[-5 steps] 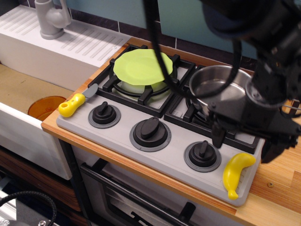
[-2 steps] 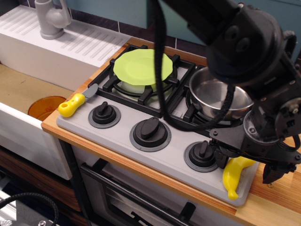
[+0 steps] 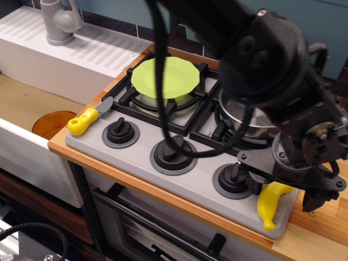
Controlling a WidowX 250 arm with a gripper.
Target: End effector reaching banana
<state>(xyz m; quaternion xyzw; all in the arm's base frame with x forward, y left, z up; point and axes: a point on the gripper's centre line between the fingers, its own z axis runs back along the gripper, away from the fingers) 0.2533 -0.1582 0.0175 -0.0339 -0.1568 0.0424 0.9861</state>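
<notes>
The banana (image 3: 266,205) is small, bright yellow and curved. It lies on the front right corner of the grey toy stove (image 3: 201,182), right of the rightmost knob (image 3: 232,179). The large black gripper (image 3: 283,193) hangs low over the banana's upper end and hides it. Its two fingers are spread apart: the left finger (image 3: 253,184) is beside the knob and the right finger (image 3: 312,200) is over the wooden counter. The jaws are open and hold nothing. Black cables trail up from the arm.
A steel pot (image 3: 251,115) sits on the right burner behind the gripper. A green plate (image 3: 163,77) sits on the left burner. A yellow-handled toy knife (image 3: 85,120) lies at the stove's left end. An orange bowl (image 3: 50,123) is in the sink, with a grey faucet (image 3: 58,22) behind.
The gripper has come down and forward from over the pot to the banana, and now covers the banana's upper end. The banana has not moved.
</notes>
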